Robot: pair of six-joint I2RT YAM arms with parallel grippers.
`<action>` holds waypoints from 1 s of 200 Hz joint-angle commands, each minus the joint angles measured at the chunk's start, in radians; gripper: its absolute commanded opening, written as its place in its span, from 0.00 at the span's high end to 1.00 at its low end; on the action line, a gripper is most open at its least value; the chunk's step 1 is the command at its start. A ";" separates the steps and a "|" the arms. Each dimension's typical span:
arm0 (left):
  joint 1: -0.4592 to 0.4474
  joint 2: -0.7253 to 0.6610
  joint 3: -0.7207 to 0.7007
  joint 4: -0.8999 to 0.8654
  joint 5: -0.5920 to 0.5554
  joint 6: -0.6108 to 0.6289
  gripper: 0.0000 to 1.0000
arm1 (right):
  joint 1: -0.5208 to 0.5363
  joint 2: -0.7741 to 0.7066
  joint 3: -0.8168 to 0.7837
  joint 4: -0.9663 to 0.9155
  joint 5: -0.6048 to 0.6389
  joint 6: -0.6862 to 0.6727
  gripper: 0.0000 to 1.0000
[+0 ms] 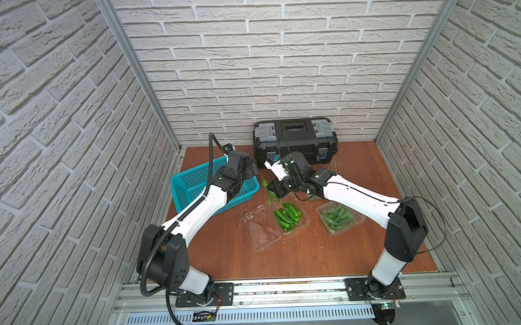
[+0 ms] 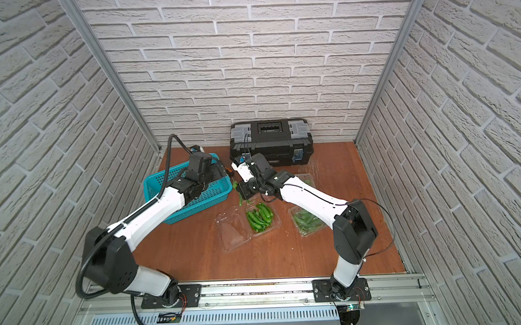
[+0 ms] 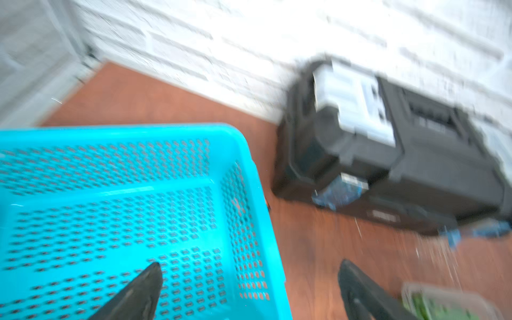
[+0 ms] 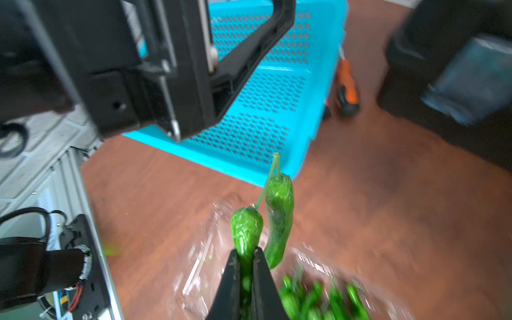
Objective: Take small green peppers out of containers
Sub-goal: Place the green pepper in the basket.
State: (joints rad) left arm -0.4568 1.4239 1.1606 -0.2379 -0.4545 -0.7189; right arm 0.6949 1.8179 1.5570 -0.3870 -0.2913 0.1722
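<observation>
Green pepper (image 4: 246,230) is pinched tight in my R jaws, up off the tabletop (image 1: 317,257), just beside the near corner of the blue basket (image 1: 187,178). A 2nd pepper (image 4: 279,210) hangs touching it; can't tell if it's pinched too. L jaws are wide open, over the basket's edge: one tip above the basket, one tip past its rim. Wrist pic there is blurry. Open clear box (image 1: 298,228) lies near the basket, on the side away from the wall (image 1: 279,78), w/ a pile of peppers (image 1: 287,218) in one half and its lid half (image 1: 261,232) flat on the basket side. 2nd clear box (image 1: 338,218), also w/ peppers, sits past that, farther from the basket. 3rd box (image 2: 306,178) peeks out behind my R arm (image 2: 309,194). Black toolbox (image 1: 294,137) stands by the wall, near the basket.
</observation>
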 commanded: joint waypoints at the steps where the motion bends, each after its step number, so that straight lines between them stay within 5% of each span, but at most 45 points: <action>1: 0.019 -0.034 -0.050 -0.047 -0.149 -0.011 0.02 | 0.031 0.119 0.120 0.032 -0.083 -0.013 0.95; 29: 0.020 -0.069 -0.086 -0.062 -0.144 -0.012 0.02 | 0.041 0.286 0.296 0.109 -0.128 0.059 0.92; 77: -0.008 -0.090 -0.103 -0.032 -0.059 0.093 0.02 | 0.027 0.391 0.456 0.160 -0.037 0.101 0.68; 153: -0.143 0.061 -0.001 -0.007 0.375 0.409 0.02 | -0.127 0.026 -0.035 0.158 0.099 0.209 0.74; 200: -0.210 0.206 0.054 0.016 0.413 0.404 0.02 | -0.129 -0.130 -0.327 0.064 0.160 0.192 0.74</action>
State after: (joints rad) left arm -0.6582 1.5898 1.1885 -0.2203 -0.1207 -0.3428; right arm 0.5278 1.7309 1.3270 -0.2951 -0.1669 0.3511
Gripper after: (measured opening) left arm 0.983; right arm 0.255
